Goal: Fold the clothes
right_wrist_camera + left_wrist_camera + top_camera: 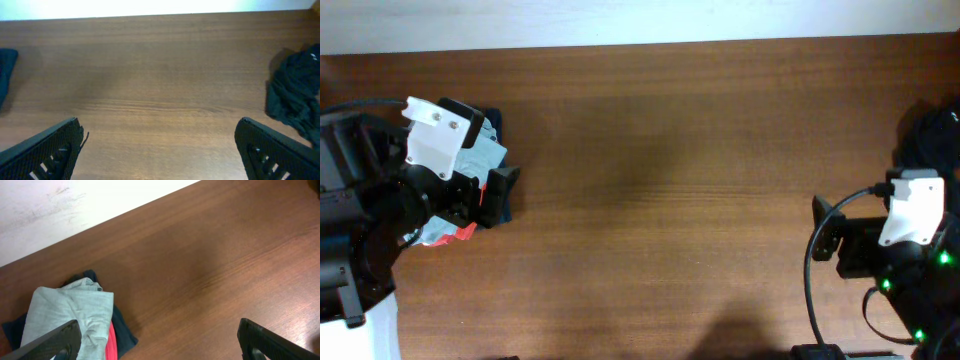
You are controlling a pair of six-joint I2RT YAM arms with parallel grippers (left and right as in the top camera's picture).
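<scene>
Brown wooden desk [670,200], left tool [157,347] and right tool [160,155] both spread wide, empty, folded pale grey-blue cotton t-shirt [70,312] at nine o'clock, half hidden overhead, plainer from left wrist, crumpled black garment [295,95] at three o'clock, clearest from right wrist

The bench [670,180] is warm reddish-brown wood with fine darker grain lines. The wall [30,210] past its edge is off-white with faint grey scuffs. The t-shirt [70,312] is plain pale grey-blue, with no print. A sliver of red cloth [111,342] is bright, and the navy cloth [125,332] is nearly black. The garment [292,95] is black. The left hand [160,345] and the right hand [160,150] are black with a fine woven pattern. The arm covers [435,135] are white, and small lights [945,258] glow green.
</scene>
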